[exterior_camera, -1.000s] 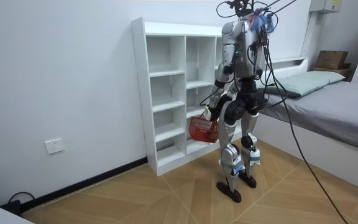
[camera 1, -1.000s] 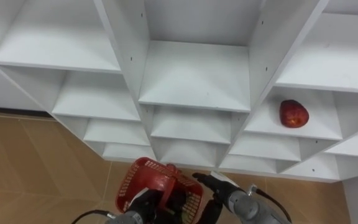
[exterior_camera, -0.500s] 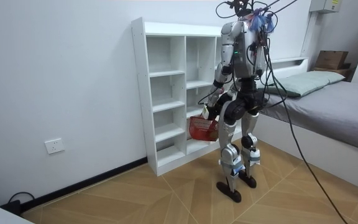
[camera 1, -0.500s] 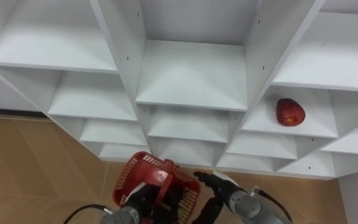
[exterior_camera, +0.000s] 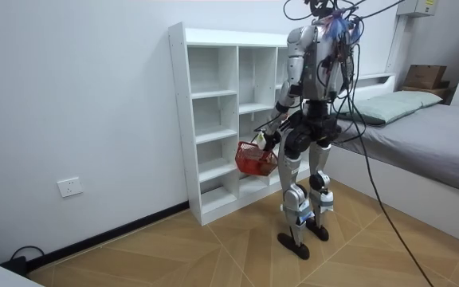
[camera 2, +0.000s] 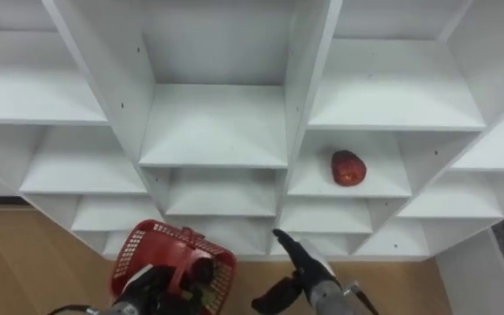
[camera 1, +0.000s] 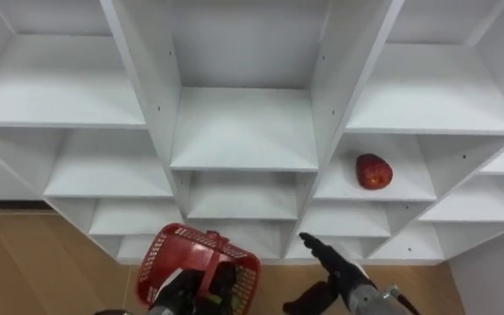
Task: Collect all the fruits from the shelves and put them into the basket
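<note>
Red fruit [camera 1: 374, 171] lies right of the middle in the closet [camera 1: 243, 131].
Left hand [camera 1: 178, 290] fingers grasp the basket [camera 1: 191, 255] handle — right hand [camera 1: 331, 259] fingers released.

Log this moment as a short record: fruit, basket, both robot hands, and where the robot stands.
fruit: one red fruit, lying on a shelf in the third column from the left in the white closet
basket: red basket, held low, below the fruit's shelf
left robot hand: curled round the basket's handle
right robot hand: open, fingers straight, right of the basket, apart from the fruit
stance: upright, facing the closet
task state: fruit not yet collected
</note>
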